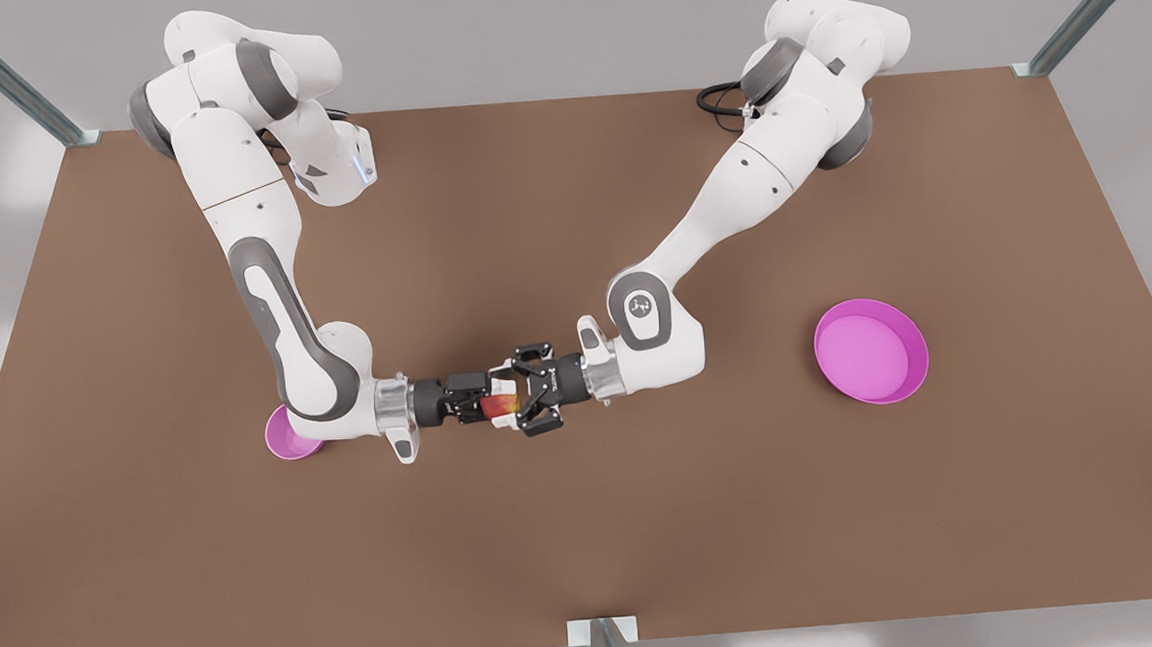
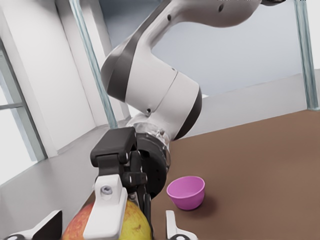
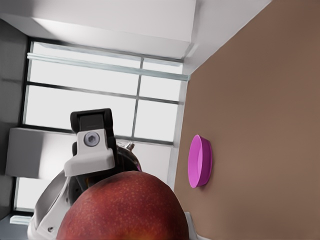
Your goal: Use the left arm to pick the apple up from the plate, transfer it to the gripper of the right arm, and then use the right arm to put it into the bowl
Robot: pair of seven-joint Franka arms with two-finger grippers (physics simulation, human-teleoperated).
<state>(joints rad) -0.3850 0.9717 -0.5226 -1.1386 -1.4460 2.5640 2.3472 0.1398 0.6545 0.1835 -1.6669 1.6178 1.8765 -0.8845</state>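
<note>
The apple [image 1: 498, 404], smooth, rigid, light and prone to roll, hangs above mid-worktop [image 1: 587, 540]. The right pincer [image 1: 487, 405] clamps across its widest part, while the left pincer [image 1: 513, 398] flanks it, spread wide. The bowl [image 1: 286, 435] lies at nine o'clock and the plate [image 1: 907, 346] at three.

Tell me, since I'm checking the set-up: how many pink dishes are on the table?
2: the plate sits at the front view's right, and the bowl at its left, partly hidden under the right arm. None other shows.
</note>
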